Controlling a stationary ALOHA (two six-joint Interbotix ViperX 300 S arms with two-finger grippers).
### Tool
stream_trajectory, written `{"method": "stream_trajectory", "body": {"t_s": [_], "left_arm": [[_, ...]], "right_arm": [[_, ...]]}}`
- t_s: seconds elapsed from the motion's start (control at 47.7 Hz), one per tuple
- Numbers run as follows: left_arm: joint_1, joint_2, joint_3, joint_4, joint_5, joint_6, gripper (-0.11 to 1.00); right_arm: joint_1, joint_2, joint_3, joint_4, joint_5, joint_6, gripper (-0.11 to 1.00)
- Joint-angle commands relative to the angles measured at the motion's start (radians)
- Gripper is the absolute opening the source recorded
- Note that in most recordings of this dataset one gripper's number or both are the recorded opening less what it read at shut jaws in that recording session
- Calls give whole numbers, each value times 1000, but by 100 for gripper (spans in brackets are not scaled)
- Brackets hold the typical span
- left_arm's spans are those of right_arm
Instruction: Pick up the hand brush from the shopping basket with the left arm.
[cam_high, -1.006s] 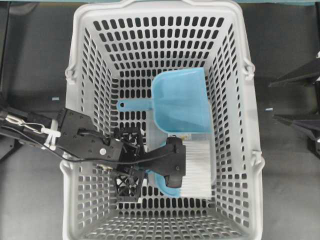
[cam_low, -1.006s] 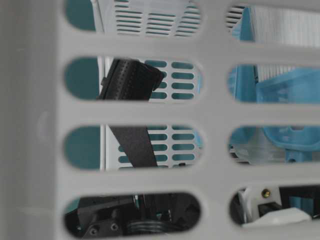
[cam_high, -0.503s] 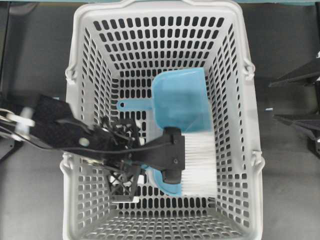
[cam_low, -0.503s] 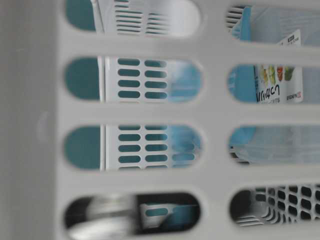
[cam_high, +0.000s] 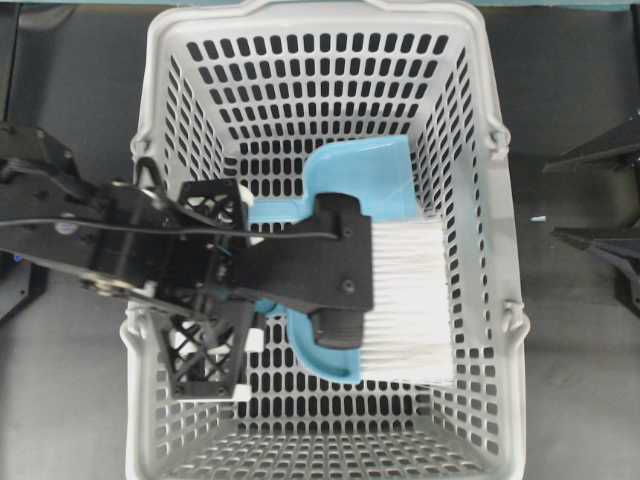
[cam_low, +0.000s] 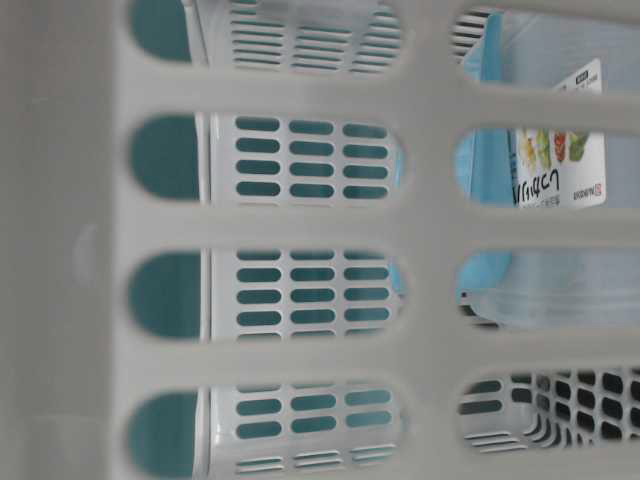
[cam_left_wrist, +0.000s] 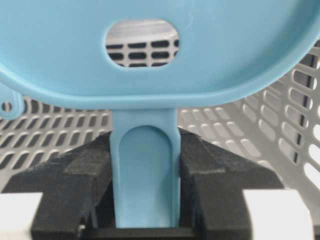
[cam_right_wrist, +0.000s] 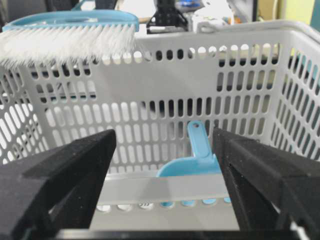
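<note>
Dark tabletop surrounds the shopping basket (cam_high: 150, 120), and from the left the left gripper (cam_left_wrist: 145, 197) has its jaws clamped on the hand brush (cam_high: 400, 300) by its blue handle, bristles raised above the rim. Over the dustpan (cam_high: 365, 185), I'd lift straight and level so the bristles clear the wall. Far right, the right gripper (cam_right_wrist: 165, 190) gapes wide, empty.

Basket mouth half blocked, floor opening up!

The left arm (cam_high: 110, 240) reaches in over the left rim of the shopping basket (cam_high: 160, 90), with the hand brush (cam_high: 400, 300) raised across the middle, well above the rim. Down on the floor only the blue dustpan (cam_high: 365, 180) and a clear packet beneath it take up room. The far end and near end lie open, slotted walls fencing every side.
</note>
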Motion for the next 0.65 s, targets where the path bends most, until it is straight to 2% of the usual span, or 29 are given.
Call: {"method": "stream_trajectory", "body": {"t_s": [0.0,0.629], "left_arm": [[-3,-6,-29,5,3,3,24],[-3,-2,-15,5,-9,-6,24]], "right_arm": [[-2,6,-11,5,-8,0,75],[-2,6,-9,3,-6,0,75]]}}
